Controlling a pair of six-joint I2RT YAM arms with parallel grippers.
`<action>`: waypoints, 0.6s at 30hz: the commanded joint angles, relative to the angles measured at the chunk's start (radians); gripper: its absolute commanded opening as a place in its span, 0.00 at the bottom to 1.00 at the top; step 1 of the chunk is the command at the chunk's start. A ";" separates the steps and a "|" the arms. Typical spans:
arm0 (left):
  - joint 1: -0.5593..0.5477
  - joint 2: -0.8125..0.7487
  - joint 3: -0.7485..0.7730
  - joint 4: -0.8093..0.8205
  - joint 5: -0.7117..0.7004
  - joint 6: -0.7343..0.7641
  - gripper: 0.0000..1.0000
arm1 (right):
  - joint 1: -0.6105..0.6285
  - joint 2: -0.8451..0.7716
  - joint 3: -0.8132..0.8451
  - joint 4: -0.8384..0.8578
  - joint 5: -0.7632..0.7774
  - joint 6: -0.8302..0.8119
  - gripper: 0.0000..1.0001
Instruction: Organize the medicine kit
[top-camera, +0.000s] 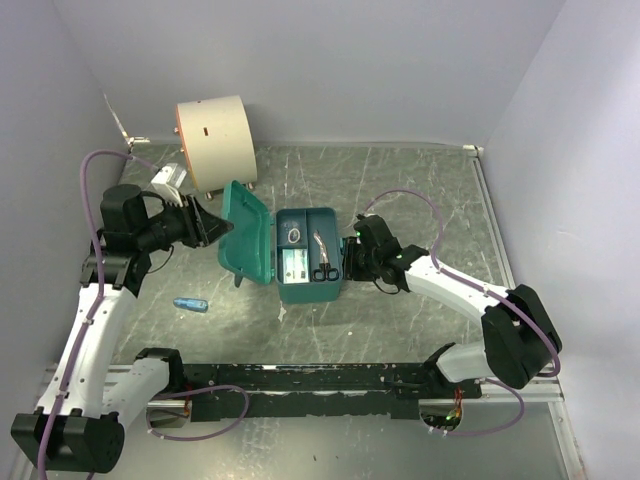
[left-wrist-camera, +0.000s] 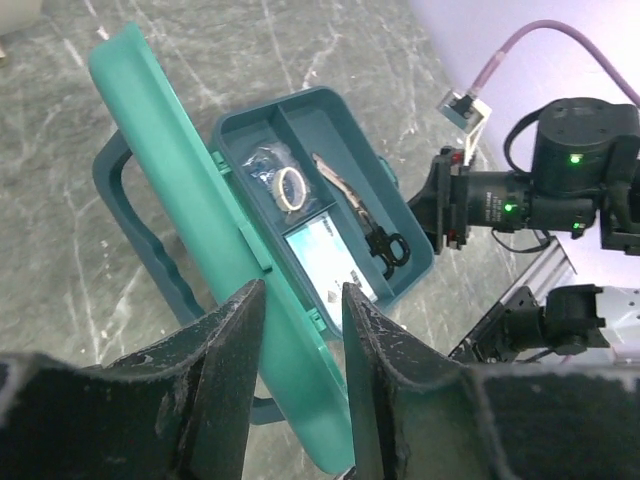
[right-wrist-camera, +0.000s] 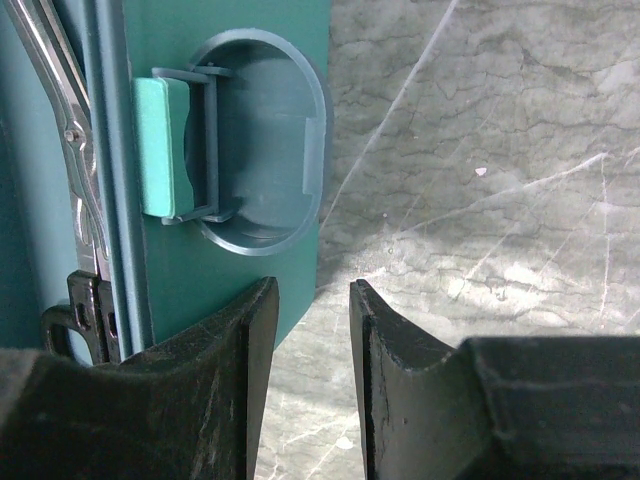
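Standing open near the middle of the counter (top-camera: 420, 190), the medicine kit (top-camera: 310, 292) has its lid (top-camera: 248, 232) tilted up on the left arm's side. The latch (right-wrist-camera: 160, 148) is on the wall facing the right arm. Inside lie black-handled scissors (left-wrist-camera: 385, 240), a small ring of tape (left-wrist-camera: 291, 187) and a pale packet (left-wrist-camera: 325, 255) – each in a compartment of the base. The left tool (left-wrist-camera: 303, 288) sits at the lid's outer edge with its fingers apart; the lid's rim shows through the gap, and I cannot tell whether they touch. The right tool (right-wrist-camera: 312, 285) is just beside the latch wall, fingers apart, nothing between them. A small blue item (top-camera: 190, 304) lies left of the kit, and a cream drum (top-camera: 215, 140) stands at the back.
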 joint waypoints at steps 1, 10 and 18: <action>-0.020 0.026 -0.055 -0.056 0.159 -0.071 0.48 | 0.009 -0.013 -0.005 0.087 -0.052 0.036 0.36; -0.096 0.005 -0.120 0.109 0.177 -0.220 0.51 | 0.009 -0.017 -0.012 0.090 -0.040 0.052 0.36; -0.312 0.092 -0.120 0.190 0.060 -0.269 0.48 | 0.010 -0.022 -0.017 0.094 -0.027 0.066 0.35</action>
